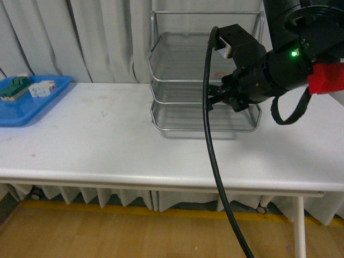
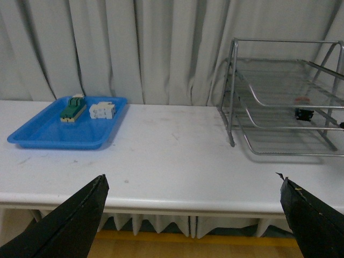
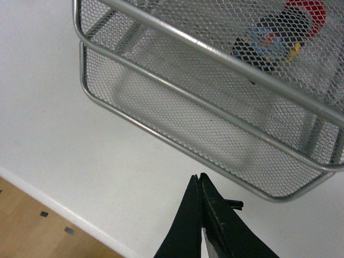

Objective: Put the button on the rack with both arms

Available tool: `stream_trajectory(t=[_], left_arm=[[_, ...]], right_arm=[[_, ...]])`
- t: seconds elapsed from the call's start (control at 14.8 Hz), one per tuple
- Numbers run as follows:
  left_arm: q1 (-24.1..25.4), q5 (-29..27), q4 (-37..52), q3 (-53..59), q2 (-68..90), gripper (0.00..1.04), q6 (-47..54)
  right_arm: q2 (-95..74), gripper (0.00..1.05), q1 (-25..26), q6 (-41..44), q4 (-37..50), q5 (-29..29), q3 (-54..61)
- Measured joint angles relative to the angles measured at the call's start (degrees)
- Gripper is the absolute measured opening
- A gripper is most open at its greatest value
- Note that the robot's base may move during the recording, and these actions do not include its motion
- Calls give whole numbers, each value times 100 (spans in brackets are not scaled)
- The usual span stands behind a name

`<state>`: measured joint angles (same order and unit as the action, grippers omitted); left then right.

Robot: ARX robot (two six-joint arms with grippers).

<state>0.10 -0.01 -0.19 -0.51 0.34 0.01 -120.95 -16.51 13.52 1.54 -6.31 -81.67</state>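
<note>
The silver wire rack stands at the back middle of the white table. The button, red cap on a black and blue body, lies on its side on the rack's middle tier, seen through the mesh. It also shows in the left wrist view. My right gripper is shut and empty, just in front of the rack's right side, above the table; its closed tips sit off the lowest tier's rim. My left gripper is open and empty, back from the table's front edge, facing across the table.
A blue plastic tray at the table's left holds a white block and a green-and-cream component; it also shows in the left wrist view. A black cable hangs from my right arm past the table edge. Curtains hang behind.
</note>
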Motion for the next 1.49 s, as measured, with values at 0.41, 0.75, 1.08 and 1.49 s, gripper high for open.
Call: stream_trajectory(t=[0.41,0.75,1.08,1.49], left_arm=[[0,0,0,0,0,98,2],[-2,2,11,0,0,98,2],[-2,0,-2,0,0,98,2],[-2,0,-4,0,0,98,0]], right_arm=[[3139,2,39,-304,1266,7,3235],[4760,2,299,-964,3766,1510,5445],[7038,2,1145,-1268,3895,1147,7178],[8415,2,1652,-1290,3112,632,7794]])
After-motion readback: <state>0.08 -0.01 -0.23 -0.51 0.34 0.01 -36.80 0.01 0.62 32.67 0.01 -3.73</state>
